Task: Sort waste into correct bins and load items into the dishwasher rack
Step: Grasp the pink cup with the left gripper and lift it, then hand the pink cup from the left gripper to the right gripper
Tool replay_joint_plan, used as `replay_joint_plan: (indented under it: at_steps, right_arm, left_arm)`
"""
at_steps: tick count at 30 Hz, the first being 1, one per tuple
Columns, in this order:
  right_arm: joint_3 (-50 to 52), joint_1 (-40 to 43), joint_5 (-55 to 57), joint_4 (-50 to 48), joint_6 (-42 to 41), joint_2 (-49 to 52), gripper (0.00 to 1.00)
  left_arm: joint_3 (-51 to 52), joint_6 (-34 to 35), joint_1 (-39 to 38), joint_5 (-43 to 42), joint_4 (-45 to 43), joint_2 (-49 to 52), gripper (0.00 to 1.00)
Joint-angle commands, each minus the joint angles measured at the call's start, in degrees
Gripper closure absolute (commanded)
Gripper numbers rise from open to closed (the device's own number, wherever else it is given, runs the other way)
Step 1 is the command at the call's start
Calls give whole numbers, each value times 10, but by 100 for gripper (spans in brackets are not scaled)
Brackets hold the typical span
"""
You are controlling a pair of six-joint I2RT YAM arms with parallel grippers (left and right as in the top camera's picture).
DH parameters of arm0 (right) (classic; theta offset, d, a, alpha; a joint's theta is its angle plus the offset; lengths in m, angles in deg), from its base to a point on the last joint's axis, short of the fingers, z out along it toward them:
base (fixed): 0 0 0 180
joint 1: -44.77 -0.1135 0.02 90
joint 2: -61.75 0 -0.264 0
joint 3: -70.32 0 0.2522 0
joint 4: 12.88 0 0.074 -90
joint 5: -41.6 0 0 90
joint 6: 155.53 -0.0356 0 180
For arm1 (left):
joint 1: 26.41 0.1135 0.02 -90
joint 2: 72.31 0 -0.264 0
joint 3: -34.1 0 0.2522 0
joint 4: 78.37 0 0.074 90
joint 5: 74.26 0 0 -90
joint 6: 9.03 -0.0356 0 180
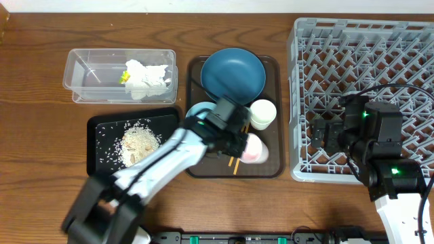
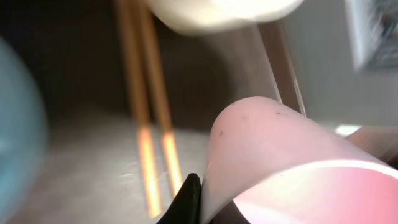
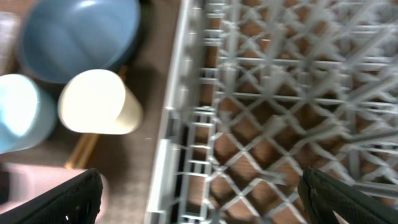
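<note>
**A:** Is the trash sorted?

**B:** I think so. The tissue (image 1: 146, 78) and wrapper (image 1: 125, 77) lie in the clear tub (image 1: 85, 71) at ten o'clock on the counter (image 1: 41, 81). The rice (image 1: 139, 142) is in the black tray (image 1: 102, 159) at eight.

**A:** And the dishes?

**B:** None are in. I see nothing in the rack (image 1: 352, 47) at three o'clock. The plate (image 1: 232, 73), bowl (image 1: 196, 110), white cup (image 1: 263, 113), pink cup (image 1: 254, 150) and chopsticks (image 1: 235, 165) sit on the brown tray (image 1: 274, 68).

**A:** The jaws?

**B:** The left jaws touch the pink cup, at five o'clock on that tray. I cannot tell if they squeeze it. The right jaws are apart over the rack
</note>
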Motion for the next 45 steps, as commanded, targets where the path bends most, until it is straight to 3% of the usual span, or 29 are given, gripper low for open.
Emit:
replay_joint_plan:
  at_steps: [1,5,8,10,13,15,23,33,40,45]
  right_arm:
    - [-8,-2,64,0,15,2,1]
    - [-8,-1,-43,1,38,15,1]
    - [-8,-4,-339,11,217,38,1]
    - [-8,-7,-461,16,265,59,1]
    - [-8,-23,-523,15,283,96,1]
    - [-8,-42,-523,11,284,122,1]
    - [-8,-102,-523,-88,283,175,1]
    - [-8,-107,-503,-250,265,176,4]
    - [-8,-108,-673,-316,268,176,10]
    - [-8,-108,-677,-326,268,176,15]
  left_arm:
    - [-9,24,55,-30,2,-63,94]
    - [-9,44,143,-149,-16,-92,94]
    - [-9,64,199,-289,-56,-83,94]
    - [-9,76,221,-391,-99,-68,94]
    - [-9,115,232,-521,-176,-41,94]
    - [-9,137,230,-555,-205,-27,94]
    - [-9,139,205,-575,-212,-5,94]
    - [-9,139,202,-612,-212,-5,94]
    - [-9,139,201,-611,-212,-5,94]
    - [-9,139,201,-615,-212,-5,94]
